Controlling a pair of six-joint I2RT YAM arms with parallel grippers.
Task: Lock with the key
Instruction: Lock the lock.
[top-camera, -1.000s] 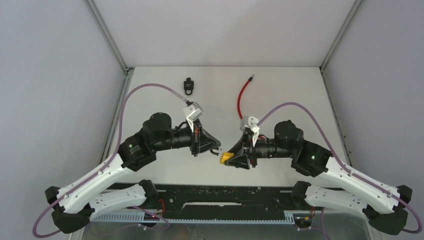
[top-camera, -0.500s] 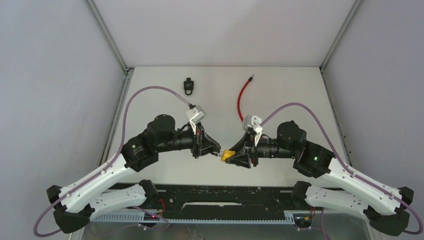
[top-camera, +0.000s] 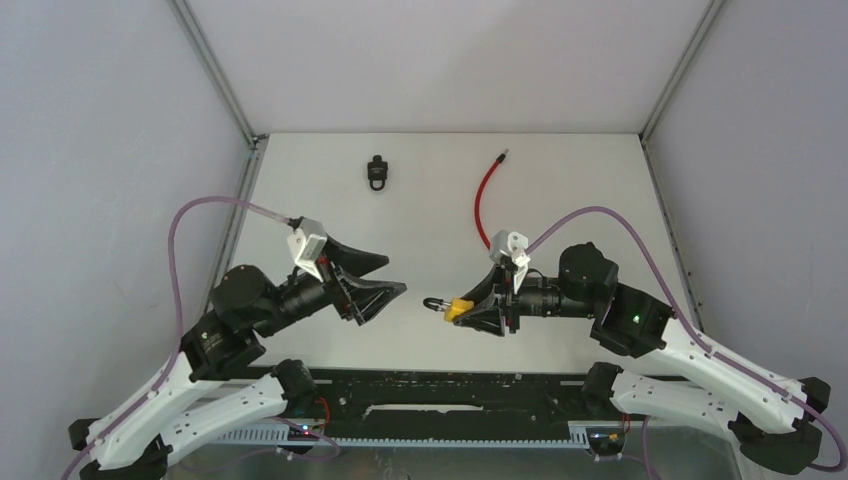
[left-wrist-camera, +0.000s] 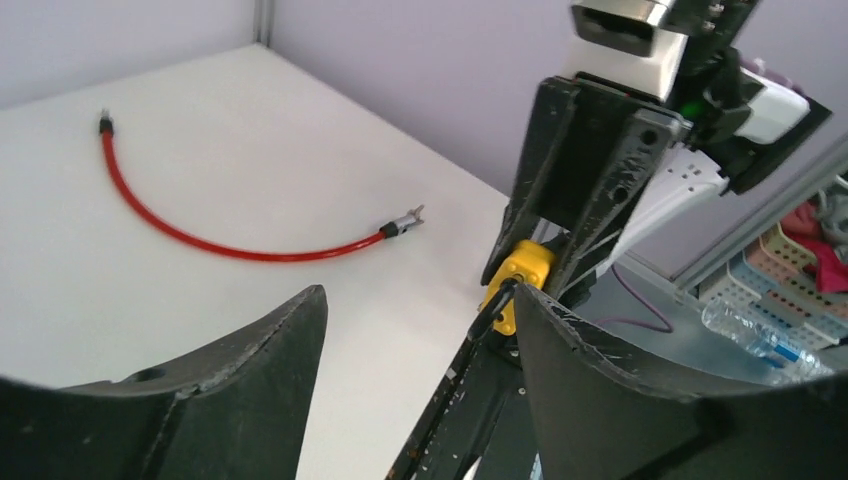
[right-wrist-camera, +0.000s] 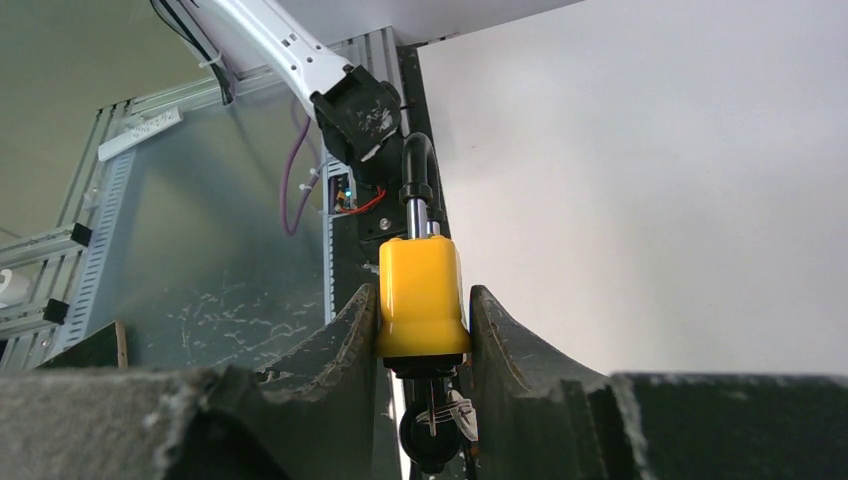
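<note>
A yellow padlock (top-camera: 457, 309) with a black shackle (top-camera: 434, 304) hangs above the table's near middle, and my right gripper (top-camera: 472, 310) is shut on its body. In the right wrist view the padlock (right-wrist-camera: 420, 295) sits squeezed between both fingers of that gripper (right-wrist-camera: 423, 292), shackle (right-wrist-camera: 417, 178) pointing away. A black key (right-wrist-camera: 432, 435) sticks out of its underside. My left gripper (top-camera: 393, 277) stands open and holds nothing, a short way left of the shackle. The left wrist view shows the padlock (left-wrist-camera: 520, 275) beyond the wide-apart fingers of the left gripper (left-wrist-camera: 420, 295).
A red cable (top-camera: 484, 195) lies curved at the back right of the table, also in the left wrist view (left-wrist-camera: 200, 230). A small black object with a ring (top-camera: 376, 170) lies at the back left. A black rail (top-camera: 440, 390) runs along the near edge.
My left gripper was shut at the padlock's shackle; it has opened, let go and drawn back to the left. The right gripper has kept holding the padlock in place.
</note>
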